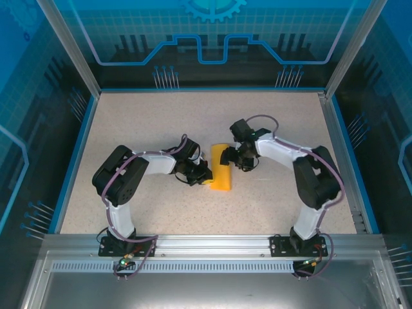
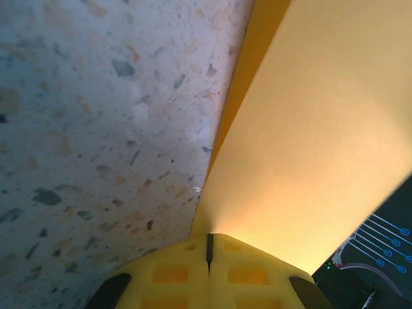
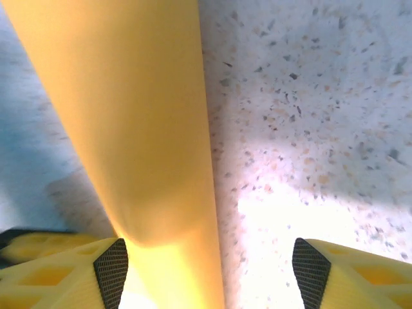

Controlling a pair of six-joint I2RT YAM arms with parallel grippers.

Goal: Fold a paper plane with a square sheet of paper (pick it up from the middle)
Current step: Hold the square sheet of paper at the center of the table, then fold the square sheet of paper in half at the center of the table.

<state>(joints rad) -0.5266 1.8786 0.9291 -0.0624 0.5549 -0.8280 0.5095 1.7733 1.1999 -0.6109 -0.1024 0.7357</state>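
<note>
The square sheet of paper [image 1: 221, 170] is orange-yellow and lies folded into a narrow strip at the middle of the speckled table, between the two arms. My left gripper [image 1: 203, 176] is at the strip's near left edge. In the left wrist view its yellow fingers [image 2: 174, 273] are pressed together and the paper [image 2: 309, 129] rises straight out from between them. My right gripper [image 1: 235, 156] is at the strip's far right side, open. In the right wrist view the paper [image 3: 129, 116] runs up between the black pads [image 3: 111, 270], close to the left one and apart from the right one.
The speckled tabletop [image 1: 148, 122] stretches out on all sides of the arms, bounded by a blue rim [image 1: 76, 154] and metal frame posts [image 1: 67, 45]. An aluminium rail [image 1: 206, 243] runs along the near edge by the arm bases.
</note>
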